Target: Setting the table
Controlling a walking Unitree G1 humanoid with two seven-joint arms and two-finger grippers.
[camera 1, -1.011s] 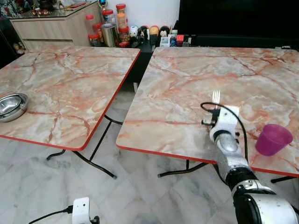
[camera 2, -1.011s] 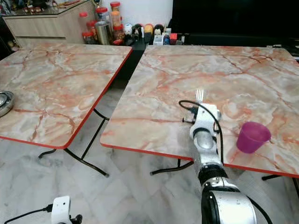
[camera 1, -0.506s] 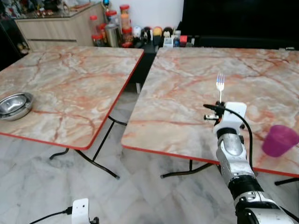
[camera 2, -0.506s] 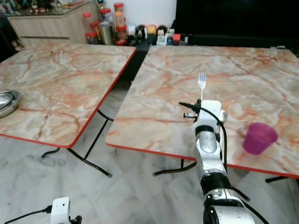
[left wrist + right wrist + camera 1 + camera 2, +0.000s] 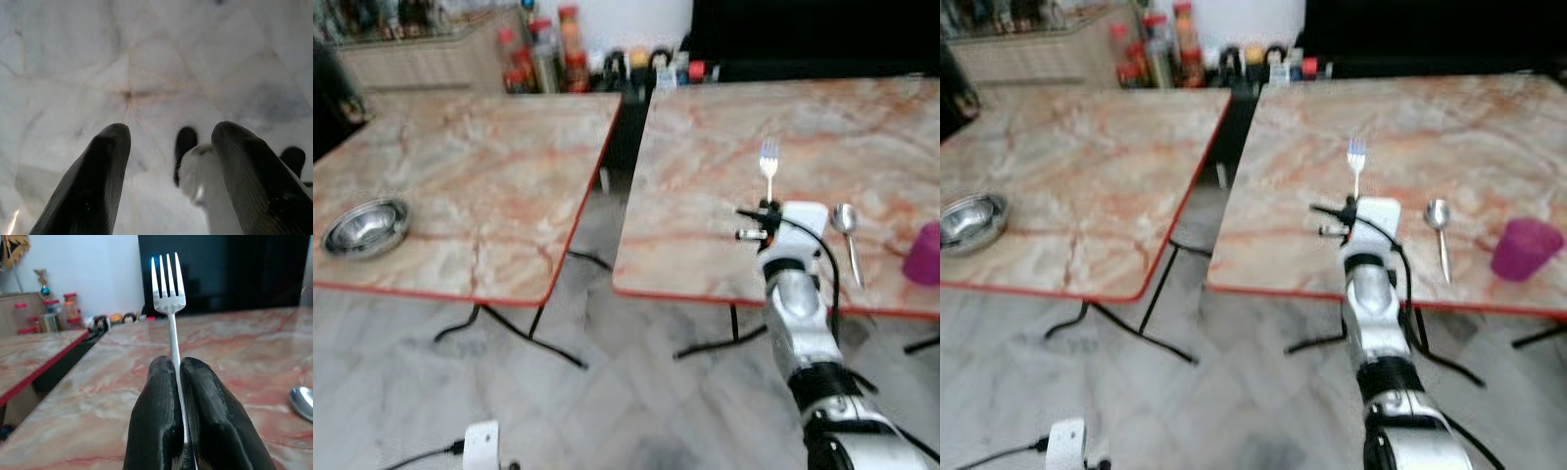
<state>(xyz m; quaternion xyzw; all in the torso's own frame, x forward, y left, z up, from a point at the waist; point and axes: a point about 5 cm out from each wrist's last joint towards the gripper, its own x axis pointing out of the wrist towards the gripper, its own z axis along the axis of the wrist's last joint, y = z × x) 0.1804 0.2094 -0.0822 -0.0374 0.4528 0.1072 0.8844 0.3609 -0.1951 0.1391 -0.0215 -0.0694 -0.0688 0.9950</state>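
My right gripper [image 5: 768, 203] is shut on a silver fork [image 5: 769, 163], whose tines point away from me over the near part of the right marble table [image 5: 724, 127]. The right wrist view shows the fork [image 5: 169, 293] clamped between both black fingers [image 5: 155, 421]. A silver spoon [image 5: 847, 235] lies on the table just right of that gripper. Near the table's front edge stands a purple cup [image 5: 925, 253]. A steel bowl [image 5: 367, 225] sits on the left marble table [image 5: 480, 176]. My left gripper [image 5: 166, 166] hangs open above the floor.
A gap with black metal legs [image 5: 558, 333] separates the two red-edged tables. Jars and small items [image 5: 558, 49] line the back by a wooden cabinet [image 5: 421, 59]. A dark screen [image 5: 813, 34] stands behind the right table. Pale marble floor [image 5: 607, 411] lies below.
The camera has pulled back and tilted, so the scene has shifted and blurred. The spoon has come into view on the right table. The fork stays clamped in my right gripper.
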